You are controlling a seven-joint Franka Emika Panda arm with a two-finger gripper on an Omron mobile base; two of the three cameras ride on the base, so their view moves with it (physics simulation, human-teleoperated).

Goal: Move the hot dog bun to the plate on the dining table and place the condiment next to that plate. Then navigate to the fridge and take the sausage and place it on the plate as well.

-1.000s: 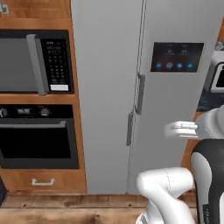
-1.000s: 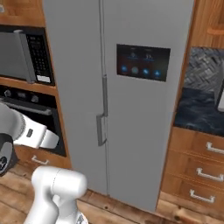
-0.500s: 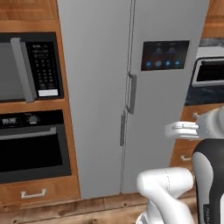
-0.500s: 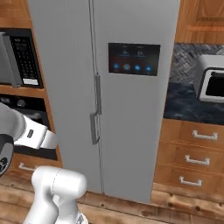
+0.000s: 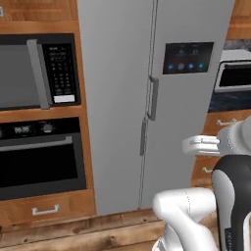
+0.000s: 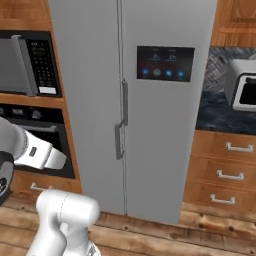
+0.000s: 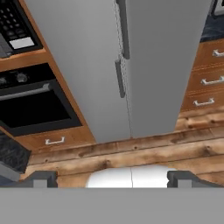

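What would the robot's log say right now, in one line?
phase: at fridge | doors: shut | end effector: open, empty | oven: left of fridge

The fridge (image 5: 147,98) stands ahead, its two doors meeting at a centre seam with the handles (image 6: 121,120) on either side of it. A control panel (image 6: 165,63) sits on the right door. Left of the fridge, a microwave (image 5: 37,73) is set above an oven (image 5: 41,157), with a drawer (image 5: 46,210) beneath. Right of the fridge, drawers (image 6: 225,170) lie under a surface (image 6: 225,117) carrying a toaster oven (image 6: 242,92).

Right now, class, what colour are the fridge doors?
Plain light grey fridge doors, clearest in the right base view.
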